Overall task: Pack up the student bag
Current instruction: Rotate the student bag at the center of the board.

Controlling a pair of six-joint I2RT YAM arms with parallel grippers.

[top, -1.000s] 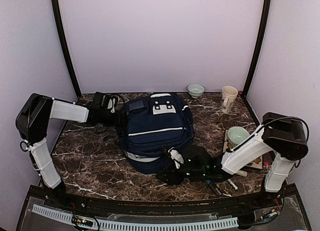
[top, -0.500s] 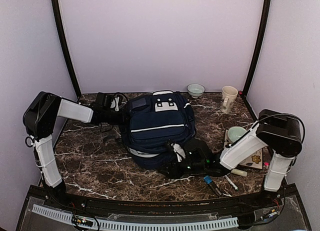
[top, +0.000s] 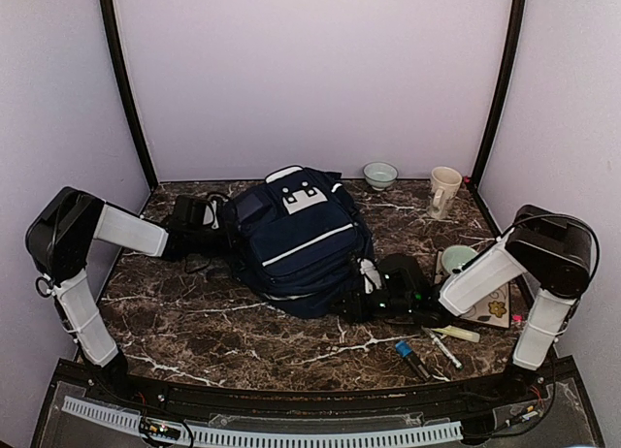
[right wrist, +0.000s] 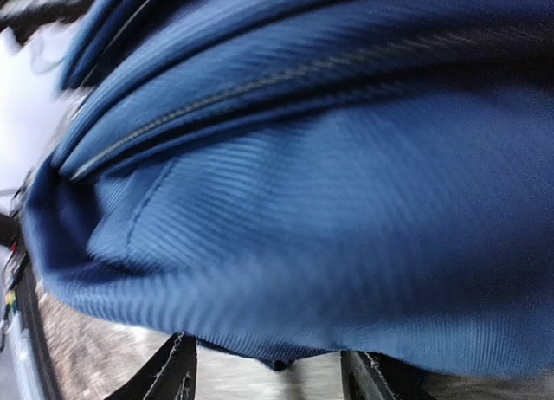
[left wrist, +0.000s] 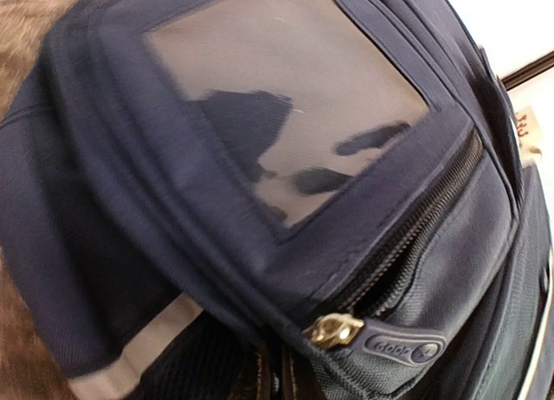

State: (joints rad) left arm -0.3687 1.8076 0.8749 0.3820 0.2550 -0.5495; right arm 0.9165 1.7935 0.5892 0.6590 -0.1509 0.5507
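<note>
The student bag (top: 296, 240) lies near the middle of the desk (top: 194, 322), turned askew with its top toward the far-left corner. It is navy woven fabric, bulging and rounded, with a white stripe (top: 306, 244) slanting across the front pocket and a grey-white patch (top: 303, 196) near the top. The left wrist view shows a glossy clear window pocket (left wrist: 286, 114) with dark shapes in it. Below it a black zipper gapes partly open near a brass-coloured pull (left wrist: 333, 329) with a rubber tab (left wrist: 394, 344). What the bag holds is hidden.

The left end effector (top: 221, 225) sits against the bag's left side, pressed together; whether fabric is caught in it cannot be told. The right end effector (top: 361, 295) is at the bag's near-right corner, its fingers (right wrist: 177, 365) spread with ribbed blue cloth bulging over their tips.

The desk is dark brown marble-patterned. At its far edge stand a pale green bowl (top: 379, 174) and a cream mug (top: 444, 191). Near the right edge a second pale green bowl (top: 458, 260) rests on a light board (top: 495, 307). A blue-capped pen (top: 404, 349) and a white marker (top: 448, 350) lie near the front edge.
</note>
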